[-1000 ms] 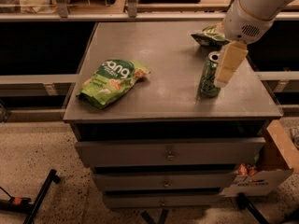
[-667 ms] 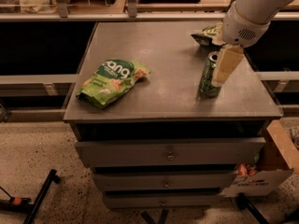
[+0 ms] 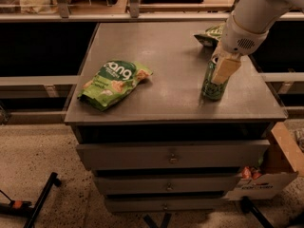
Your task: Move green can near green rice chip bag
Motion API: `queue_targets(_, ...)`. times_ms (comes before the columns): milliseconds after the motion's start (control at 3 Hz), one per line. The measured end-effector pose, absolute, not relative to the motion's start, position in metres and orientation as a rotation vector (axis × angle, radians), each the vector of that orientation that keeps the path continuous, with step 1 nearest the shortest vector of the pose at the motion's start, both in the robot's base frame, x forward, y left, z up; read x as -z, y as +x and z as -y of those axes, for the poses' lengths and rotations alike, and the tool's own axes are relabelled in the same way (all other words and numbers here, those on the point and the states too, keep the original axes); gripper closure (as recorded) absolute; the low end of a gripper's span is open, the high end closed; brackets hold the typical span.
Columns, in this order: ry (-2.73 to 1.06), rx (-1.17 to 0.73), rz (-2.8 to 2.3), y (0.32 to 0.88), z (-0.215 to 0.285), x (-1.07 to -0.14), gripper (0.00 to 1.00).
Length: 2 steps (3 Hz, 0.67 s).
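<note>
Gripper [image 3: 222, 71] was at the upright green can [image 3: 211, 90], can't tell if gripping; green rice chip bag [image 3: 114, 82] lay well off to its left.

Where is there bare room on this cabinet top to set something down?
The cabinet top is bare between the green rice chip bag and the green can, and behind the bag. The right side is crowded: the gripper at the can, a dark green snack bag behind them.

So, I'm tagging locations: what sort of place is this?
Likely a lab or workshop: a metal drawer cabinet, speckled floor, a box beside it. The tool is at the can on top.
</note>
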<state>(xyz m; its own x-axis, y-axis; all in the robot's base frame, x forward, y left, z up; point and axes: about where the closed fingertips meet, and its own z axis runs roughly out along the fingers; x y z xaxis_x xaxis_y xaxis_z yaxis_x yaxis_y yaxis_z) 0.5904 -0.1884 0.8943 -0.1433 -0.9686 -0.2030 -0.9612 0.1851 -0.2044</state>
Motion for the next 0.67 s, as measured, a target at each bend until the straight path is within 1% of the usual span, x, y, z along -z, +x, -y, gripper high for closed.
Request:
queue_targets(333, -1.856, 0.059, -2.186, 0.589, 0.184, -0.8917, 0.88)
queue_targets(667, -1.856, 0.059, -2.185, 0.589, 0.1839, -0.8922, 1.0)
